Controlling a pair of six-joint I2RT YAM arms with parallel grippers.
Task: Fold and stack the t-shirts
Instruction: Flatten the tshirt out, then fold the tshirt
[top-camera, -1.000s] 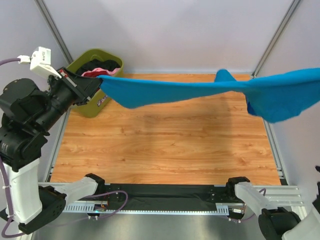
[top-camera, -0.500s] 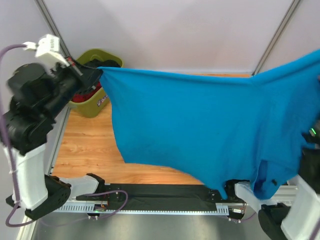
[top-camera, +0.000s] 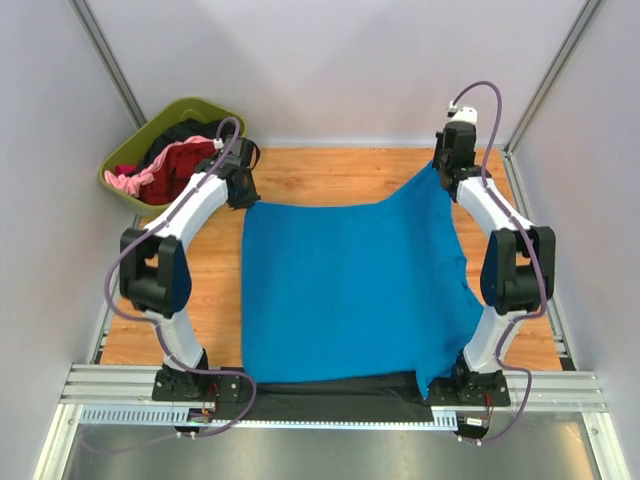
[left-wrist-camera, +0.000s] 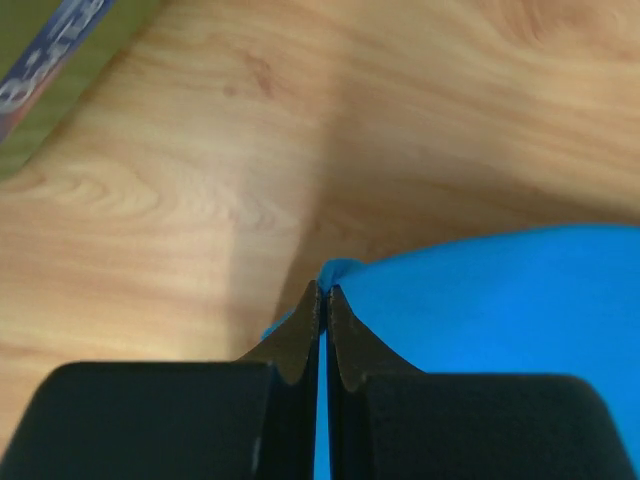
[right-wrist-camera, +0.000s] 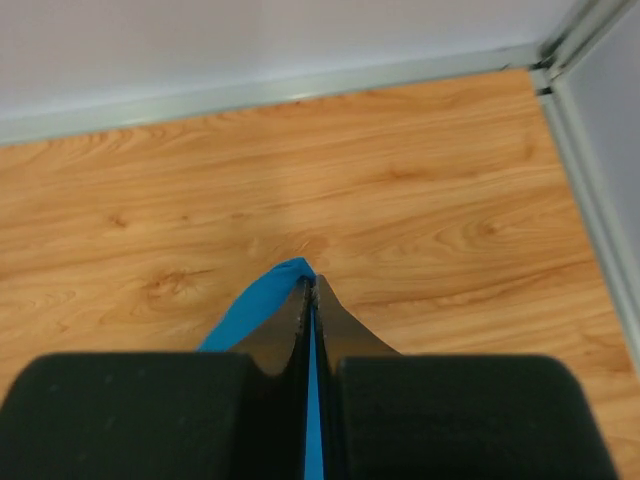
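The bright blue t-shirt (top-camera: 345, 290) is stretched out over the middle of the wooden table, its far edge still held up in the air, its near hem hanging over the front edge. My left gripper (top-camera: 243, 197) is shut on its far left corner (left-wrist-camera: 345, 272), low over the wood. My right gripper (top-camera: 440, 166) is shut on its far right corner (right-wrist-camera: 285, 272), near the back wall. Blue cloth shows between the jaws of both. Dark red, pink and black shirts (top-camera: 175, 160) lie heaped in the tub.
The olive-green tub (top-camera: 125, 150) stands at the back left corner, just left of my left gripper; its side shows in the left wrist view (left-wrist-camera: 50, 70). Cage posts and the back wall (right-wrist-camera: 300, 40) border the table (top-camera: 200, 300).
Both arms have swung from high at the sides down to the far part of the table. The blue shirt, hanging in the air before, is now being lowered over the table.
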